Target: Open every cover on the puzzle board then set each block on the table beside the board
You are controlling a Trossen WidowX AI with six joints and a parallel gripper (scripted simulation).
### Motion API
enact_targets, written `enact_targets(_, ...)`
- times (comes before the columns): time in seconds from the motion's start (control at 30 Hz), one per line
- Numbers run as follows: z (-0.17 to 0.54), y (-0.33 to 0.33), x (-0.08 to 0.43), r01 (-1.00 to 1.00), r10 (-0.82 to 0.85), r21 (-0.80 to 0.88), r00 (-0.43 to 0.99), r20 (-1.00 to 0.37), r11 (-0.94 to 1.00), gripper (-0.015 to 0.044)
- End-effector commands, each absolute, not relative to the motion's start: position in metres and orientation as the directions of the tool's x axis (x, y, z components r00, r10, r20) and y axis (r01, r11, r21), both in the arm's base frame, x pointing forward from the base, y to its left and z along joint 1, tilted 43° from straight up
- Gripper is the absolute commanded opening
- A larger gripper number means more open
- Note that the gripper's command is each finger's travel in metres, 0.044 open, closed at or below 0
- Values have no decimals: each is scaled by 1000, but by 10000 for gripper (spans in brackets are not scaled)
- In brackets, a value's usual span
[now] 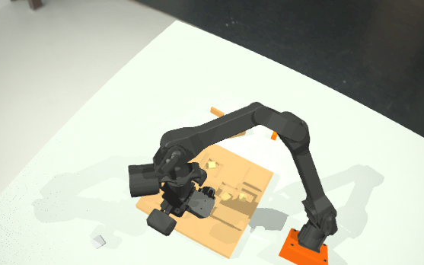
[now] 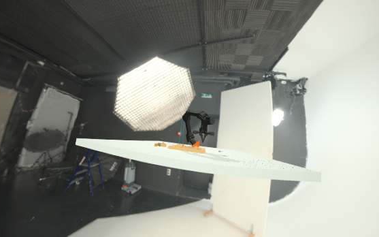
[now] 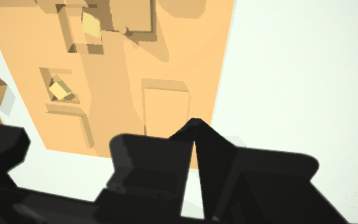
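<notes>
1. Bench: the broad white bench carries the work. I'd set blocks down well outside the board.

2. Board: the flat tan board, apparently wooden, fills the centre and upper left of my wrist frame. I expect it to be stiff and fairly heavy, yet a sideways shove could still shift it.

3. Claw: my black two-fingered claw is closed tip to tip with nothing in it, above the board's end, lower centre of the wrist frame.

4. Covers: the raised tan square cover with a small knob is at top centre of the wrist frame. I judge it rigid and light; I'd push beside the knob, low and along its travel, because bearing down could bind it. The flat tan rectangular panel, right of centre, may be another cover; I can't tell whether it is fully open.

5. Blocks: one small pale-yellow block sits tilted in its well, left of the wrist frame; a second yellow block is upper left. They look light, hard and perhaps slick. I'd open the fingers, straddle opposite side faces and lift straight up, since a corner pinch could spin them.
</notes>
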State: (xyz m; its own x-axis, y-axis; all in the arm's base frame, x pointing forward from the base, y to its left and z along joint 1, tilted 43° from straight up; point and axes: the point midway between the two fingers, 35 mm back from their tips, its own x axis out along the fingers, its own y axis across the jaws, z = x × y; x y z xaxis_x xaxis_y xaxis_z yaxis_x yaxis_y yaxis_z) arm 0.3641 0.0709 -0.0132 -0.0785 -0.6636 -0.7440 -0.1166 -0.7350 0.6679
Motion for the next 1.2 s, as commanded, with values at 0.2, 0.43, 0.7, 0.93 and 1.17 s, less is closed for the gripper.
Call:
enact_targets(0.2, -22, 62, 363, -110, -669, 673, -81, -739, -731, 0)
enact_targets(0.43, -27, 57, 363, -110, -669, 674, -81, -739, -731, 0)
enact_targets(0.7, -33, 52, 362, -110, -669, 674, -80, -739, -731, 0)
enact_targets(0.93, -38, 47, 361, -110, -669, 674, -80, -739, -731, 0)
enact_targets(1.17, -43, 42, 361, -110, -670, 674, -80, -738, -730, 0)
